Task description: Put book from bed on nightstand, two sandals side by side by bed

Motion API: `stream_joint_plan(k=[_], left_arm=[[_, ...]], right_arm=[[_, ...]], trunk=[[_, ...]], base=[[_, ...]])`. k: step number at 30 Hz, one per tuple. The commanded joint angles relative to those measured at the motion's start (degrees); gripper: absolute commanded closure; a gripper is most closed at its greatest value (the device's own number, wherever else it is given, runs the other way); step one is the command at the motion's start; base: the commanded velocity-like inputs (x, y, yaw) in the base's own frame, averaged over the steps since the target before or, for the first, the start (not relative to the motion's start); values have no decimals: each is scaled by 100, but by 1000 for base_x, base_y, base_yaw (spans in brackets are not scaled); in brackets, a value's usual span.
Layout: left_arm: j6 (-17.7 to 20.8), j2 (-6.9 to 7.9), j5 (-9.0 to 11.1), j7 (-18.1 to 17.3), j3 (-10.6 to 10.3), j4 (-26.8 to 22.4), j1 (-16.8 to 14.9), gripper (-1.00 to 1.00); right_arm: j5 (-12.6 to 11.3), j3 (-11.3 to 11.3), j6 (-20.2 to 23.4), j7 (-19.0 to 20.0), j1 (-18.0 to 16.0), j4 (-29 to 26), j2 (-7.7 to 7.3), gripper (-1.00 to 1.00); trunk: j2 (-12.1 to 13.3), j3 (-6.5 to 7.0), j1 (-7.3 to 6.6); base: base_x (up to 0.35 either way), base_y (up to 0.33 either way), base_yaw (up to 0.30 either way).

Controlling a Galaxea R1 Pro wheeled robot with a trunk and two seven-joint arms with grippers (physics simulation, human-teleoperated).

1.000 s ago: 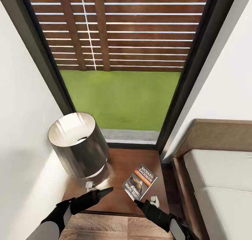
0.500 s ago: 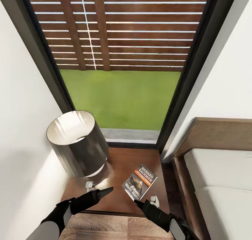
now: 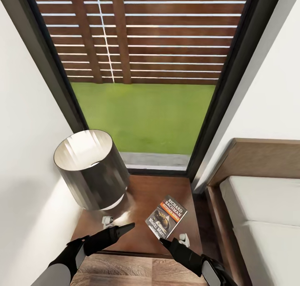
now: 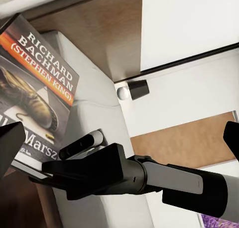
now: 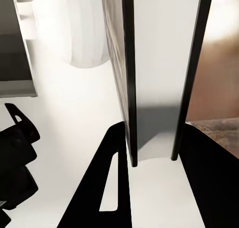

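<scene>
Book (image 3: pixel 166 217) held up above nightstand (image 3: pixel 143 194) beside lamp (image 3: pixel 89 169), bed (image 3: pixel 260 219) to its right. Left tool (image 3: pixel 118 227) apart, empty; right tool (image 3: pixel 174 239) closed on book.

Bed (image 3: pixel 262 219) cut by frame edge

Both arms wear matte black housings near the wrist and pale grey sleeves farther back. The left end effector (image 3: pixel 121 227) tapers into slim, pointed black fingers, as does the right end effector (image 3: pixel 175 239).
</scene>
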Motion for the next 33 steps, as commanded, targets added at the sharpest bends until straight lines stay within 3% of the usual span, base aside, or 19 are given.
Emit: stream_joint_plan(k=[1,6,14,20,25,33], left_arm=[[61,-6,-59,-32,44,-10,-3,-100],[61,-6,-59,-32,44,-9,-3,-100],[61,-6,-59,-32,44,-6,-3,-100],[61,-6,-59,-32,44,-9,-3,-100],[61,-6,-59,-32,44,-10,-1,-100],[61,-6,-58,-32,44,-5,-3,-100]], right_arm=[[-22,-27,48,13,-3,0,4,100],[-22,-27,46,13,-3,0,4,100],[-22,-27,46,12,-2,0,4,100],[-22,-27,46,13,-3,0,4,100],[-22,-27,46,12,-3,0,4,100],[-48,-34,61,15,-3,34,4,100]], trunk=[[-2,-4,0],[-2,-4,0],[-323,-148,175],[-323,-148,175],[-524,-237,285],[-524,-237,285]], base=[[0,0,0],[0,0,0],[0,0,0],[0,0,0],[0,0,0],[0,0,0]])
